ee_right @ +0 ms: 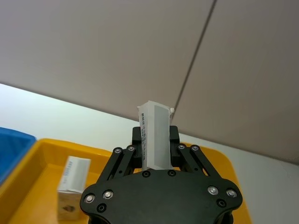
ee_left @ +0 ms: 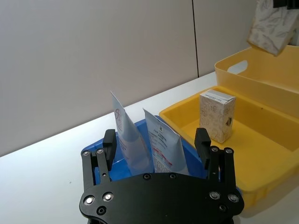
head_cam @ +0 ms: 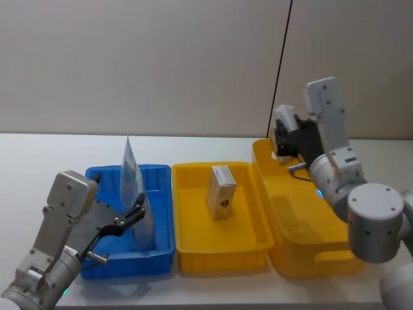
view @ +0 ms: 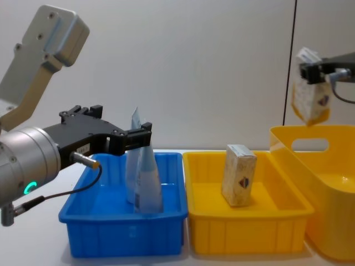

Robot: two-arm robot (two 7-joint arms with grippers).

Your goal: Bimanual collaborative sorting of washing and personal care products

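Sorting at an early stage. Two tubes (view: 148, 188) stand upright, leaning on one another, in the blue tray (view: 122, 235). The left hand (ee_left: 155, 140) sits low at that tray with its jaws apart, one to each side of the tubes and clamped on nothing; contact with them cannot be told. One carton (view: 238, 177) stands tilted in the yellow tray (view: 244, 235), the middle container on the bench (head_cam: 39, 155). The right hand (ee_right: 155, 135) is clamped on a second carton (view: 310, 102), which hangs just above the far rim of the basket (head_cam: 303, 258) at the right. Judged from this layout, the tubes and one carton are still to be sorted. What comes next appears to be to lower the held carton into the basket and release it there. Count: tubes, two; cartons, two (one in the tray, one in the air); trays, two; basket, one.
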